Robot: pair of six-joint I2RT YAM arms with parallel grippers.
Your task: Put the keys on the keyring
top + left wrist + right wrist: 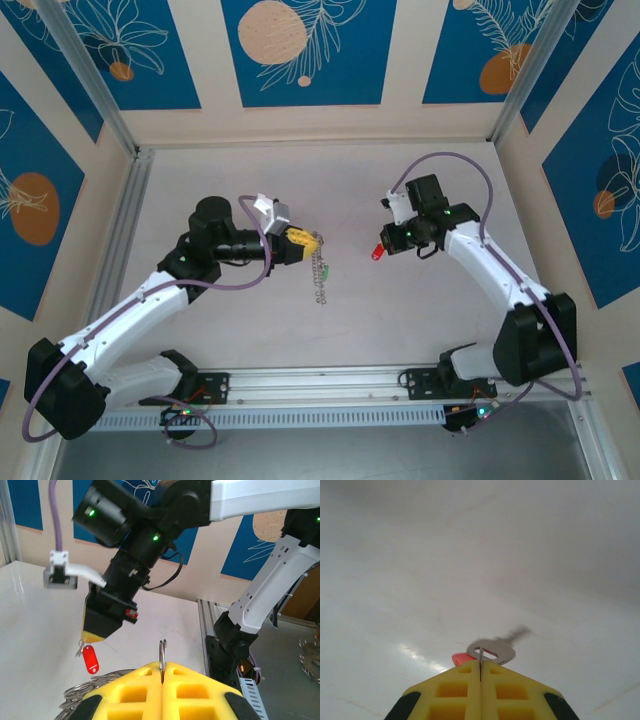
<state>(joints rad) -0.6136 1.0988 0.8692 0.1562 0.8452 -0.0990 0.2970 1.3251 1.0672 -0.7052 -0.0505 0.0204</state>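
My left gripper (309, 241) is shut on the keyring (162, 655), whose thin metal loop stands up edge-on between the yellow fingertips. Its silvery chain (320, 275) hangs down from the jaws, and a small green speck, perhaps the green key (326, 270), sits beside it. My right gripper (388, 244) is shut on the red-tagged key (377, 251), a short gap to the right of the left gripper. In the right wrist view the silver key (496, 649) and red tag (462, 658) poke out past the tips. In the left wrist view the red tag (90, 659) dangles below the right gripper (94, 636).
The white table (250, 330) lies under both arms, which are raised above it. Purple cables (470, 165) loop off each arm. An aluminium rail (320, 380) runs along the near edge, and patterned walls close in the back and sides.
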